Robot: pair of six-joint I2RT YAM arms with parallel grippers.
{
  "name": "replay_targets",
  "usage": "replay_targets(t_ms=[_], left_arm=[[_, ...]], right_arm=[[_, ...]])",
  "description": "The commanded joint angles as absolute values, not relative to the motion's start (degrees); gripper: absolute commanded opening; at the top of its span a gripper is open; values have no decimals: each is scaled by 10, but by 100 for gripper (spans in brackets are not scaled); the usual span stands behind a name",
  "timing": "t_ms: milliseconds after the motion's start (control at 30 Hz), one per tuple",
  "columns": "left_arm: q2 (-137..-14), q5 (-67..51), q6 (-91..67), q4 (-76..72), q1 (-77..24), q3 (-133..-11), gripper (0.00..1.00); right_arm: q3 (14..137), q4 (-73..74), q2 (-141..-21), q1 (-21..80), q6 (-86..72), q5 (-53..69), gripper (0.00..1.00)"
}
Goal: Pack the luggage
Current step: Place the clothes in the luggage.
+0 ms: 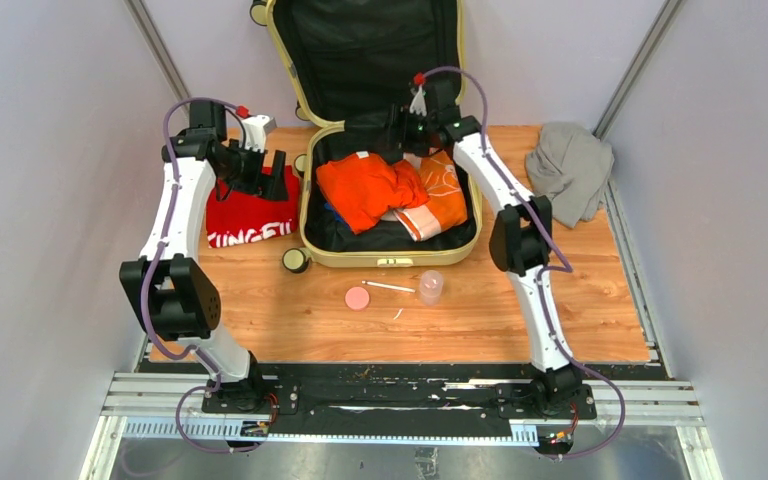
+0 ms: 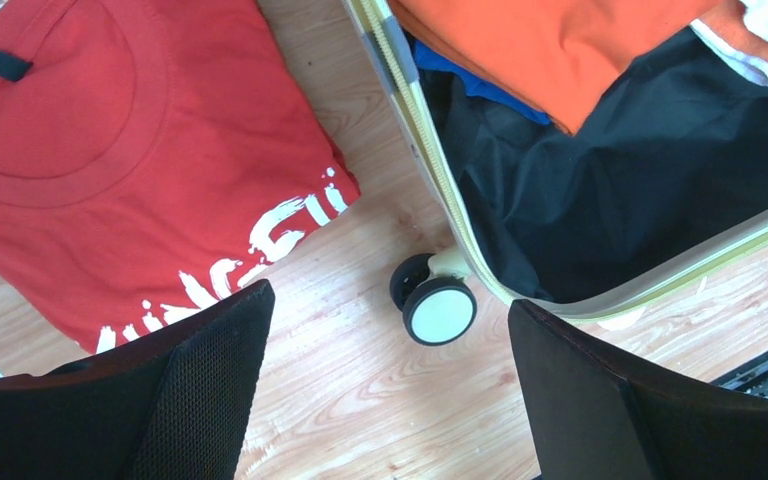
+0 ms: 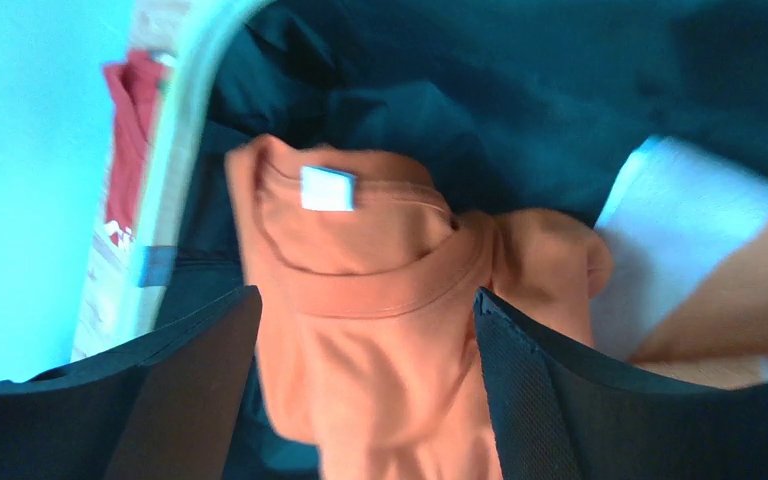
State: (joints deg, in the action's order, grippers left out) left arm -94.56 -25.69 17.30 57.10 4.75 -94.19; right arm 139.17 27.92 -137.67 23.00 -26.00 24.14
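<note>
**Luggage.** The luggage [image 1: 390, 257] lay open at the far middle of the table [image 1: 500, 310]. Its lid [image 1: 360, 50] stood raised at the far side, black lining showing. One wheel [image 2: 440, 310] rested on the wood at the near-left corner of the luggage.

**Contents.** An orange shirt [image 1: 365, 190] lay crumpled in the left half of the luggage, over a blue cloth [image 2: 490, 85]. An orange-and-white garment [image 1: 438, 200] lay in the right half.

**Left gripper.** The left gripper [image 2: 388, 298] hovered just left of the luggage, above a folded red shirt [image 1: 250, 220]. Its jaws stood wide and held nothing.

**Right gripper.** The right gripper [image 3: 367, 292] hung over the far part of the luggage, above the collar of the orange shirt. Its jaws were spread wide, and no grip on the shirt was visible.

**Other items.** A grey cloth [image 1: 570, 170] lay well right of the luggage. A clear cup [image 1: 430, 285], a pink disc [image 1: 357, 297] and a thin white stick [image 1: 388, 286] lay just in front of the luggage.
</note>
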Motion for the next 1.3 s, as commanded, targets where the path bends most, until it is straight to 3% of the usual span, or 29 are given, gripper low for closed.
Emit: replay_targets(t_ms=[0,100,167,400,500,767,867,1000,1067,1200,1267], left_arm=[[-928,-260,168,575,70,-947,93],[-921,-260,175,575,85,-936,93],[-916,-258,182,574,91,-927,93],[-910,-259,189,574,96,-906,93],[-908,-255,193,574,96,-899,92],[-916,-231,203,573,96,-891,92],[-918,-211,207,572,96,-891,91],[-925,-184,214,562,99,-881,91],[-928,-174,216,551,99,-870,91],[-937,-172,211,527,98,-848,92],[-944,-172,205,509,97,-836,93]], right_arm=[[1399,316,-1484,223,-297,305,81],[1393,310,-1503,224,-303,327,79],[1376,294,-1504,224,-315,345,71],[1308,215,-1450,224,-341,370,10],[1288,214,-1411,226,-325,340,0],[1206,238,-1302,261,-238,59,0],[1213,268,-1319,267,-263,-51,0],[1272,321,-1383,271,-285,-87,1],[1322,352,-1422,276,-276,-86,13],[1394,412,-1454,283,-250,-113,56],[1381,412,-1431,280,-245,-122,72]])
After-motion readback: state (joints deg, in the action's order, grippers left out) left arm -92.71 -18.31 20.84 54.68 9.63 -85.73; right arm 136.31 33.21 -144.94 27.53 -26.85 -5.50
